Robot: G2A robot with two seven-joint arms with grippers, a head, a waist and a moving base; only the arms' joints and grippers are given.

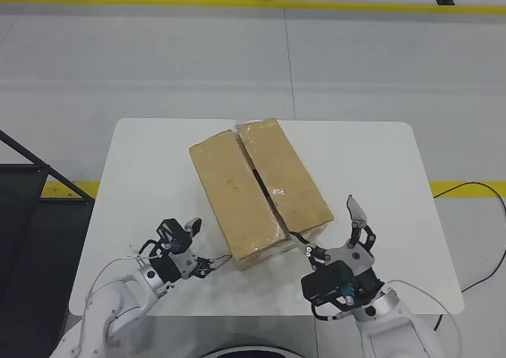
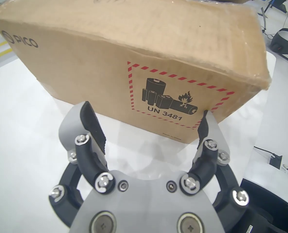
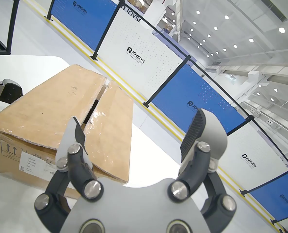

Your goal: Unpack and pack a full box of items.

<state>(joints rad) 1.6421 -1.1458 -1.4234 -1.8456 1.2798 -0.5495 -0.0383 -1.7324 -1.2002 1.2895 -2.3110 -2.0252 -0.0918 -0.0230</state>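
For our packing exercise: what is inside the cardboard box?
The box has its flaps nearly shut; only a dark slit between them shows. The contents are hidden.

The box [image 1: 260, 190] is light brown cardboard with a red dashed frame [image 2: 182, 78] around black pictures on one side, the table [image 1: 145, 161] is plain white, and the left gripper [image 2: 146, 107] and the right gripper [image 3: 138, 114] are silver with black pads [image 2: 93, 122].

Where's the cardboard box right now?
Top view: the cardboard box sits angled on the table, its near end between the left gripper and the right gripper.
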